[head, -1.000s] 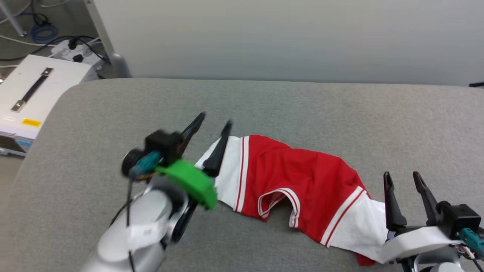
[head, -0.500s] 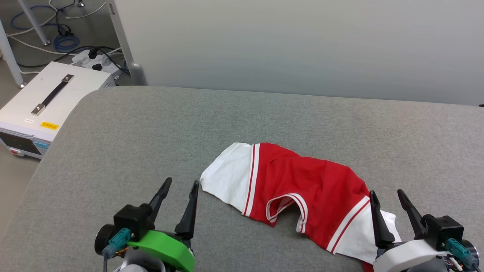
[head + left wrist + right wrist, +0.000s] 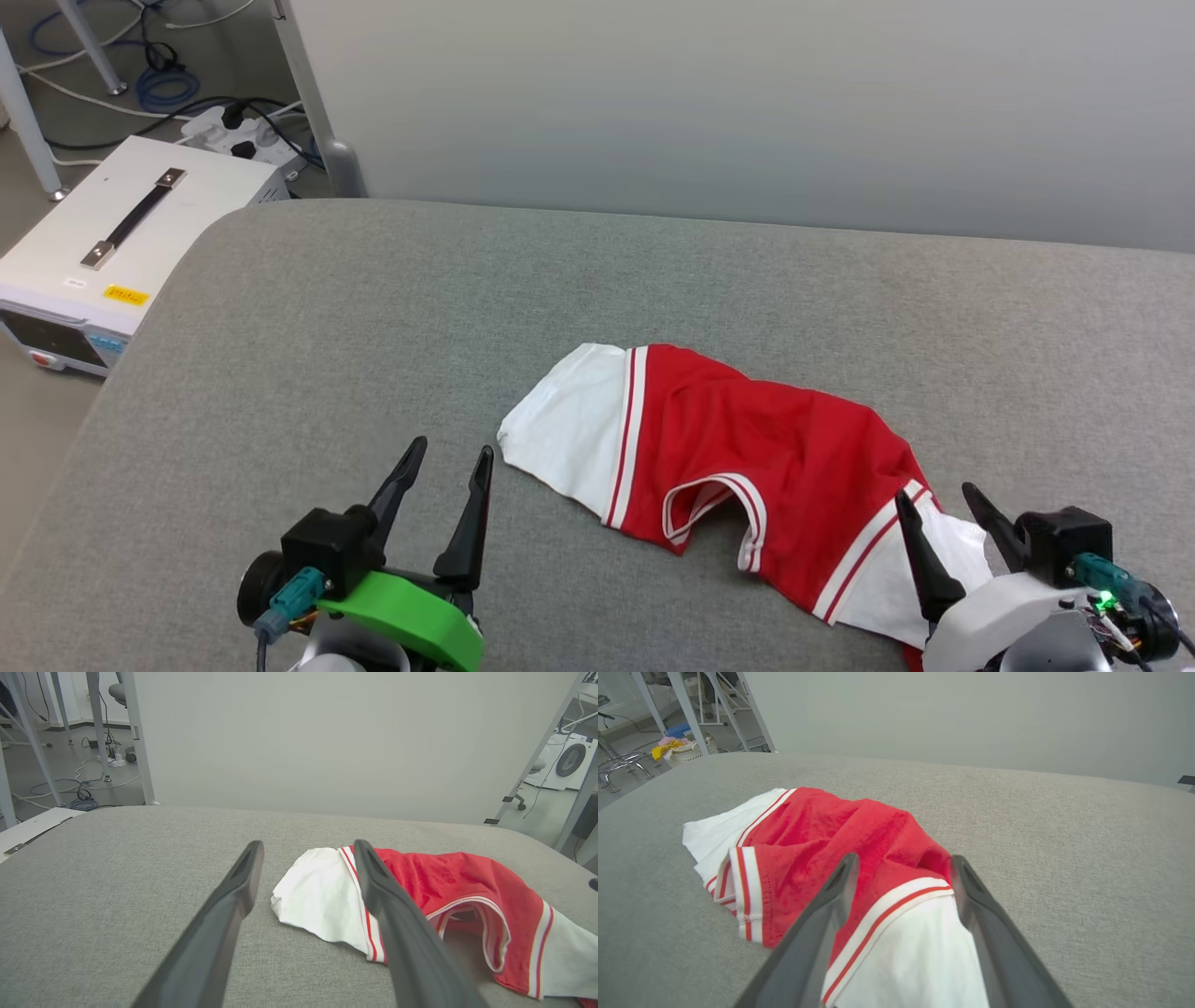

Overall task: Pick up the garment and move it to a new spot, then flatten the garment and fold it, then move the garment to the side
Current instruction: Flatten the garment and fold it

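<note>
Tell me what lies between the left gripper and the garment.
Nothing. In the head view, a bare strip of the grey padded surface separates the open left gripper from the garment.

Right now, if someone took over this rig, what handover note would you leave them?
Left hand: open and empty, just off the left white sleeve of the garment, not touching it.
Right hand: open, poised at the right white sleeve; contact unclear.
The garment lies rumpled, collar bunched, on the grey padded table, held by neither hand.
Done: nothing certain; it is neither flat nor folded.
Left: flatten it, fold it, move it to the side.
</note>
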Robot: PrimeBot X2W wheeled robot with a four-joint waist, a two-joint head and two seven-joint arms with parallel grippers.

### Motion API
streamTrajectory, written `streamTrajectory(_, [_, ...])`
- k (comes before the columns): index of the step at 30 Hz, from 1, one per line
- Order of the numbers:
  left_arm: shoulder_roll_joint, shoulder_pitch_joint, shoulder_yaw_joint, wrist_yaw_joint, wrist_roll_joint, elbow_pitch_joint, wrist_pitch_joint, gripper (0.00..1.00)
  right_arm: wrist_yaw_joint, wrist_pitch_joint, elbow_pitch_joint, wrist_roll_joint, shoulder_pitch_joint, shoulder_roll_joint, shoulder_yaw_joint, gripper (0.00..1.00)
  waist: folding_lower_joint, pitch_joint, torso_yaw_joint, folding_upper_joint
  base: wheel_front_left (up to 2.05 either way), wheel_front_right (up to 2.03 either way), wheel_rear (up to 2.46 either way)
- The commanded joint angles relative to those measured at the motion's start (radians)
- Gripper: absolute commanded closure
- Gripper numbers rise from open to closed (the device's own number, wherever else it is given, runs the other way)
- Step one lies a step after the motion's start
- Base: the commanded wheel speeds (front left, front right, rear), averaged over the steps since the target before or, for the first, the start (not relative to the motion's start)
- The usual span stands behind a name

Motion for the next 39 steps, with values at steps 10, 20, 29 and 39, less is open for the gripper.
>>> streamTrajectory(10, [-0.047,-0.028,0.033,-0.032,0.047,0.019,-0.006,0.0,-0.001,0.582,-0.124,0.07,0.007,-0.07,-0.017,0.0,0.0,0.075,0.061,0.0,0.0,0.0,0.0])
streamTrajectory(20, [-0.08,-0.062,0.048,-0.046,0.072,0.037,-0.006,0.0,-0.001,0.736,-0.041,0.034,0.008,-0.08,-0.009,0.0,0.0,0.144,0.138,0.0,0.0,0.0,0.0])
streamTrajectory(29, [-0.094,-0.061,0.055,-0.048,0.078,0.054,-0.006,0.0,-0.001,0.7,0.01,0.039,-0.023,-0.183,0.014,1.0,0.0,0.135,0.15,0.0,0.0,0.0,0.0])
streamTrajectory(39, [-0.102,-0.072,0.039,-0.049,0.069,0.058,-0.006,0.0,-0.001,0.651,0.039,0.052,-0.25,-0.545,0.119,1.0,0.0,0.134,0.158,0.0,0.0,0.0,0.0])
